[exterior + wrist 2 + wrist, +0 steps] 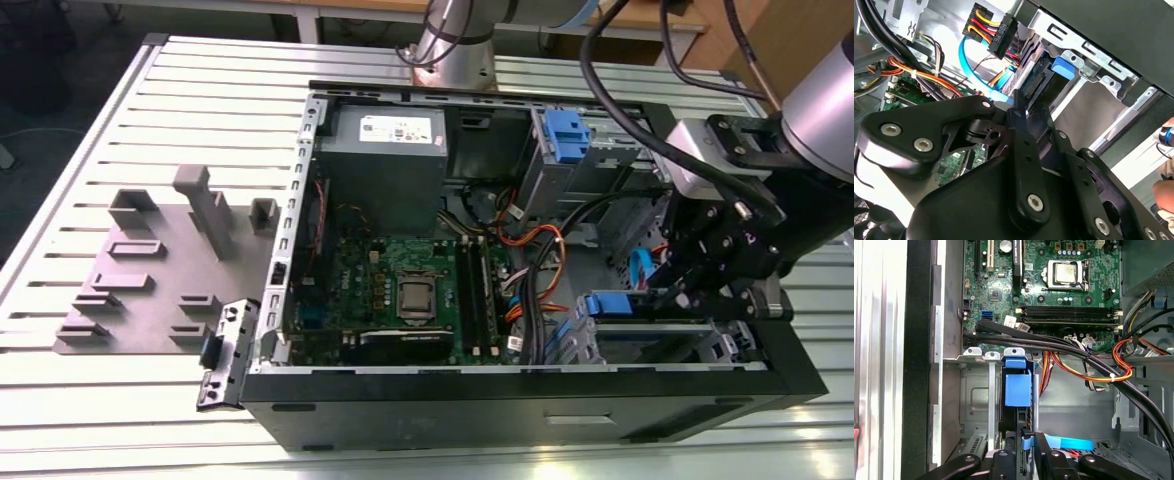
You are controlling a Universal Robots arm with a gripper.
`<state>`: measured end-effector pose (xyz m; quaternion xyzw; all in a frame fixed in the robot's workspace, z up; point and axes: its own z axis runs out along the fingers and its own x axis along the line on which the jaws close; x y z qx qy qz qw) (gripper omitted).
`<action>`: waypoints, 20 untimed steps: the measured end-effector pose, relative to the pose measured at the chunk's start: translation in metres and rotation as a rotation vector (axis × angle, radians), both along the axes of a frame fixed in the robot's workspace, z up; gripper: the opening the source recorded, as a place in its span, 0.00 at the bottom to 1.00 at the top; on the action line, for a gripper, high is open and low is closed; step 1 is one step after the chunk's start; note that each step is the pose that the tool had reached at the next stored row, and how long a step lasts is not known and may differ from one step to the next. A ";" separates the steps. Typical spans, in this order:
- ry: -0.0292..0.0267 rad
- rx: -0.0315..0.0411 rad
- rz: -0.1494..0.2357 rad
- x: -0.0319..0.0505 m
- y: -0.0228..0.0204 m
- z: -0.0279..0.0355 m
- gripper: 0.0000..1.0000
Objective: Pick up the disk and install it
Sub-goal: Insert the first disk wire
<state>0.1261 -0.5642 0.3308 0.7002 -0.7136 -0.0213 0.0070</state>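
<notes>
In the exterior view, looking down on a slatted metal counter (214,110) carrying an open computer case (507,405). Showing inside it a green circuit board (400,290), a grey power box (387,135) at the far end and, toward the exterior view's right of that, another blue carrier (567,135). Trailing orange and black cables (527,250) between the board and the metal bay (667,345) in the case's near corner on the exterior view's right. Holding the disk (607,303) in that bay, blue end toward the board. Bending the arm (814,110) down from the exterior view's right and setting the tool (663,295) right behind the disk. Keeping a grey plate with upright blocks (160,270) on the counter at the exterior view's left of the case, and a black bracket (224,350) just beside the case wall.

In the second wrist view, holding the tool (1034,114) at the disk (1036,85), fingers on either side of it, with the disk standing on edge in the bay. Crowding in near the fingers with a black plug (999,35) on red, yellow and black wires and a light-blue flat cable (996,94).

In the first wrist view, holding the part-open fingers at the disk's rear end, deep between the bay's thin rails. Crossing between bay and board with thick black cables, orange and yellow wires beside them, and laying the light-blue flat cable just beside the tool (1025,440).
</notes>
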 end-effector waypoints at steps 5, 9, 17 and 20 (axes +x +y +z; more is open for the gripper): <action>0.0000 0.0003 0.000 0.0000 0.0000 0.0090 0.29; 0.0000 0.0002 0.000 0.0000 0.0000 0.0162 0.29; 0.0000 0.0002 0.000 0.0000 0.0001 0.0193 0.29; 0.0000 0.0002 0.000 0.0002 0.0001 0.0193 0.29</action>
